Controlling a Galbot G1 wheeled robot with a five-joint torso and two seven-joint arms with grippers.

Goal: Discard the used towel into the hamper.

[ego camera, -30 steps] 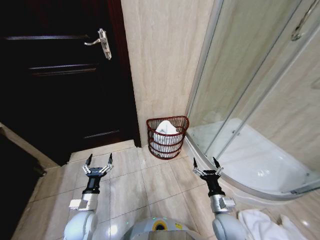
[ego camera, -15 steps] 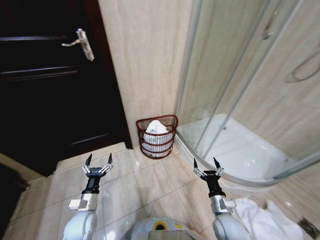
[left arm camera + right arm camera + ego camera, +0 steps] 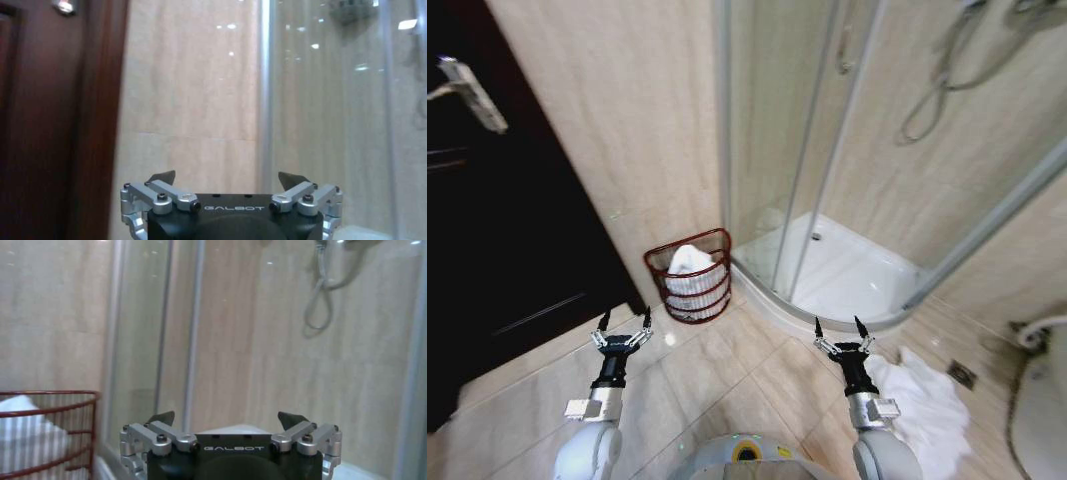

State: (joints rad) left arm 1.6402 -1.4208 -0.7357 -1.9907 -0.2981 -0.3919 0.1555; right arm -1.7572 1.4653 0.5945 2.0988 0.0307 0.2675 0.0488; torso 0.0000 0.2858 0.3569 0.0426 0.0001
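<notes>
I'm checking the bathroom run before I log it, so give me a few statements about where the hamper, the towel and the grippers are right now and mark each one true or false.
1. The hamper stands on the floor against the wall, between the dark door and the shower enclosure. True.
2. The hamper is empty. False: white cloth sits inside it.
3. A white towel lies on the floor tiles near the robot's right side. True.
4. The right gripper is clamped on that towel. False: it is open, empty, held above the floor.
5. The left gripper is open and holds nothing. True.
6. The towel on the floor lies inside the shower tray. False: it lies outside it on the tiles.
</notes>
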